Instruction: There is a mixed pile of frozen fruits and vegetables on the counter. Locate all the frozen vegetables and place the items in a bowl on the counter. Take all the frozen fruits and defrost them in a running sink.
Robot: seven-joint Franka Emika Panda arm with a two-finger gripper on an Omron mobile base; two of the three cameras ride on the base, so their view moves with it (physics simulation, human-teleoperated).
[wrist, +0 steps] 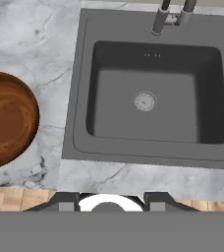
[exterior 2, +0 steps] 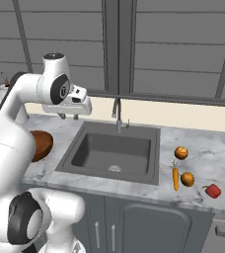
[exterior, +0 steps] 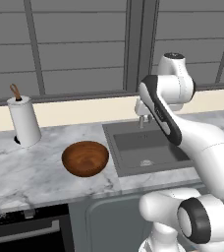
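Paper towel roll standing at the back, blinds across the window, oven down low.

Upper left of the left base view, a white paper towel roll (exterior: 23, 120) stands upright, a brown holder tip poking out the top. Grey horizontal blinds (exterior: 74, 44) span the top. A dark oven front with a pale handle (exterior: 20, 234) sits bottom left. In the right base view's lower middle, grey cabinet doors (exterior 2: 134, 227) carry slim handles.

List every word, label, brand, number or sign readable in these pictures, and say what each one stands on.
None: no readable text in any view.
The paper towel roll, the bowl, the sink, the faucet and the counter carry no lettering.
The carrot and the other pile items bear no labels.
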